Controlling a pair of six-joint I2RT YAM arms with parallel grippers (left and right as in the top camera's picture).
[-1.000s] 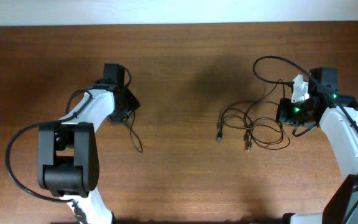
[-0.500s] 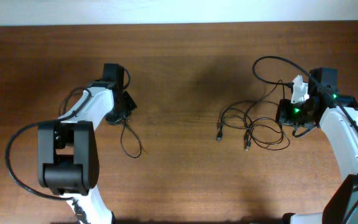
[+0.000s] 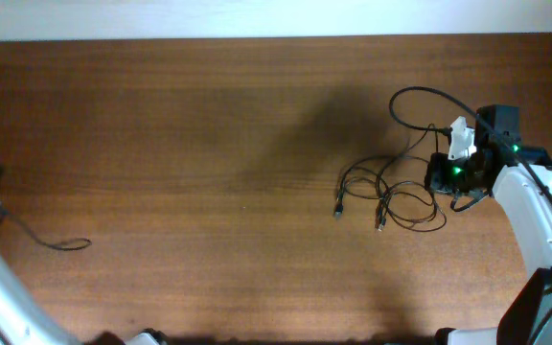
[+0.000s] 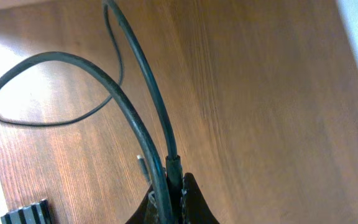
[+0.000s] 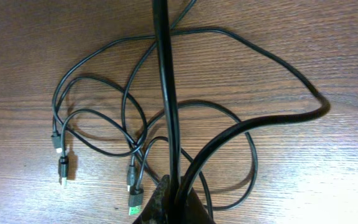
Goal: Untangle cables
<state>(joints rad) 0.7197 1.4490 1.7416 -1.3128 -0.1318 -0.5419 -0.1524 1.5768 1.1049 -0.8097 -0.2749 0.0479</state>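
Overhead: L gripper (image 4: 169,196) at 9 o'clock edge of table (image 3: 209,115), clenched on one cable (image 4: 158,118), slack lying toward its 4 o'clock. R gripper (image 5: 173,196) near 3 o'clock edge, clenched on cables (image 5: 165,62); loose loops w/ plugs (image 5: 59,167) spread toward its 9 o'clock.

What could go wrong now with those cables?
1. The left gripper holds one cable at the table's far left. If it is let go there, it might slip off the edge.
2. The right gripper pinches strands of the tangle, whose loops cross. A pull may tighten them rather than free them.
3. The plugs could snag in a loop.
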